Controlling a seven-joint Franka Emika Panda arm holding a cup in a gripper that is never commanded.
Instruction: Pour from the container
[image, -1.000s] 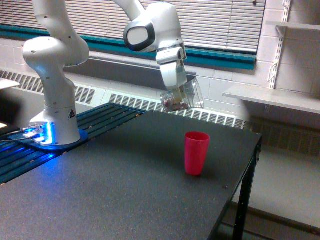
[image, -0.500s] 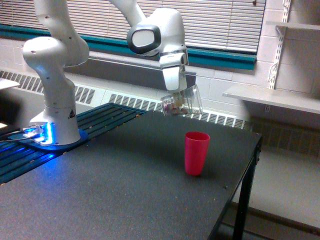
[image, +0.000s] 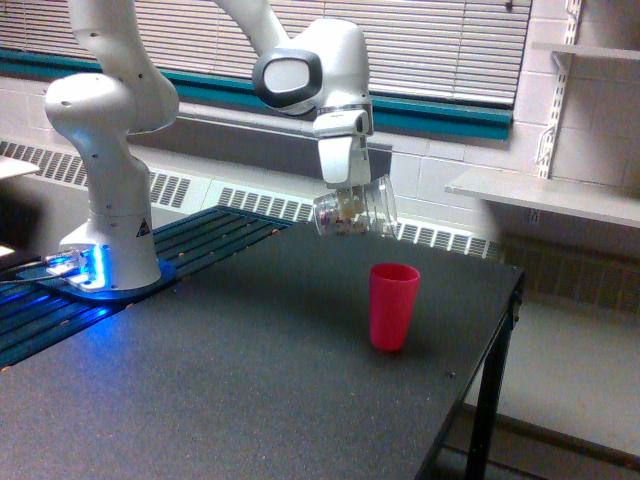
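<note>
A clear container (image: 355, 210) hangs in the air above the dark table (image: 230, 390), tipped well onto its side, with small brownish and pale pieces lying against its lower left wall and its mouth facing the exterior view's right. My gripper (image: 348, 198) is shut on the container from the side. A pinkish-red plastic cup (image: 392, 306) stands upright on the table, below the container and slightly to the exterior view's right. Nothing is falling between the container and the cup.
The arm's white base (image: 110, 240) stands on a blue-lit plate at the exterior view's left. The table's right edge (image: 505, 330) drops off close to the red cup. A shelf (image: 545, 195) juts from the wall at the right.
The container has shifted a little to the exterior view's left and tilted further onto its side. The red cup has not moved.
</note>
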